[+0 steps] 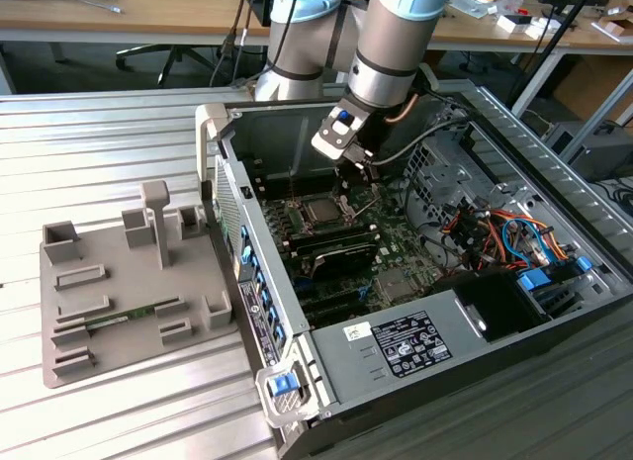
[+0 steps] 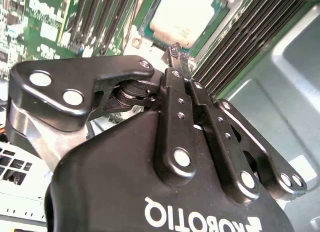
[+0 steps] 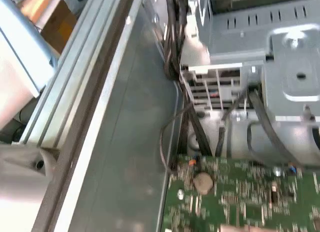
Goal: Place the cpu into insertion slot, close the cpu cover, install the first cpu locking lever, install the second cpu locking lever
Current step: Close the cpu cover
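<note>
Pincer (image 2: 176,56) (tips pressed together) hangs just beside the seated cpu (image 2: 182,17).

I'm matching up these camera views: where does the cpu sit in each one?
Exterior view: the cpu, a silvery square on the motherboard.
Second wrist view: cpu, a pale square between long slots.
First wrist view: motherboard edge, cables.
Shared landmark: the green motherboard.

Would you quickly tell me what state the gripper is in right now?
Gripper: fingers closed, tips near the seated cpu; any hold cannot be told.
</note>
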Robot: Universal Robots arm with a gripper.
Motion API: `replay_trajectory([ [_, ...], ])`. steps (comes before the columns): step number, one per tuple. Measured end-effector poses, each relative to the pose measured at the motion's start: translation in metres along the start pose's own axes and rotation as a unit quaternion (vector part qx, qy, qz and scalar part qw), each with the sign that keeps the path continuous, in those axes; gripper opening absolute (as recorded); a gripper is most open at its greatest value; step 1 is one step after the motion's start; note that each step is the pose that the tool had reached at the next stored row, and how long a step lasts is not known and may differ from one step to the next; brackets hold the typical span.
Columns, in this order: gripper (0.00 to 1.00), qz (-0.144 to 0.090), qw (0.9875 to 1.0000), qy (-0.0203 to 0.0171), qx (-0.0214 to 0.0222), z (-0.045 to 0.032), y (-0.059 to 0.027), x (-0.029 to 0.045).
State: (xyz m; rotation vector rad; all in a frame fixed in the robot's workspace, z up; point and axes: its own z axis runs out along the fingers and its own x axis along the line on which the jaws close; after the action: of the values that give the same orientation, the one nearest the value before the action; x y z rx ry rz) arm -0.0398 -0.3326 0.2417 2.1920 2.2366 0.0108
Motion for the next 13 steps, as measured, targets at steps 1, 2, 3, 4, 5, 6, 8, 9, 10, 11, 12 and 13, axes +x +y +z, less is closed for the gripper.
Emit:
replay_trajectory([
  [1, 0.1, 0.0, 1.0, -0.0001, 0.0006, -0.0002, 0.0056, -0.0002],
  [2, 0.1, 0.0, 1.0, -0.0001, 0.0009, -0.0009, 0.0077, -0.0002],
  [3, 0.1, 0.0, 1.0, -0.0001, 0.0011, -0.0016, 0.0089, -0.0002],
  [4, 0.1, 0.0, 1.0, 0.0, 0.0013, -0.0028, 0.0098, -0.0002],
  [5, 0.1, 0.0, 1.0, -0.0001, 0.0015, -0.0047, 0.0106, -0.0003],
  [6, 0.1, 0.0, 1.0, 0.0, 0.0017, -0.0062, 0.0114, -0.0003],
  [8, 0.1, 0.0, 1.0, 0.0, 0.0032, -0.0083, 0.0147, -0.0003],
  [9, 0.1, 0.0, 1.0, 0.0001, 0.0039, -0.0087, 0.016, -0.0003],
  [10, 0.1, 0.0, 1.0, 0.0001, 0.0052, -0.0096, 0.0182, -0.0004],
  [11, 0.1, 0.0, 1.0, 0.0, 0.0057, -0.0103, 0.0192, -0.0004],
  [12, 0.1, 0.0, 1.0, 0.0, 0.0059, -0.0109, 0.0196, -0.0005],
  [13, 0.1, 0.0, 1.0, 0.0001, 0.0061, -0.0113, 0.0201, -0.0004],
])
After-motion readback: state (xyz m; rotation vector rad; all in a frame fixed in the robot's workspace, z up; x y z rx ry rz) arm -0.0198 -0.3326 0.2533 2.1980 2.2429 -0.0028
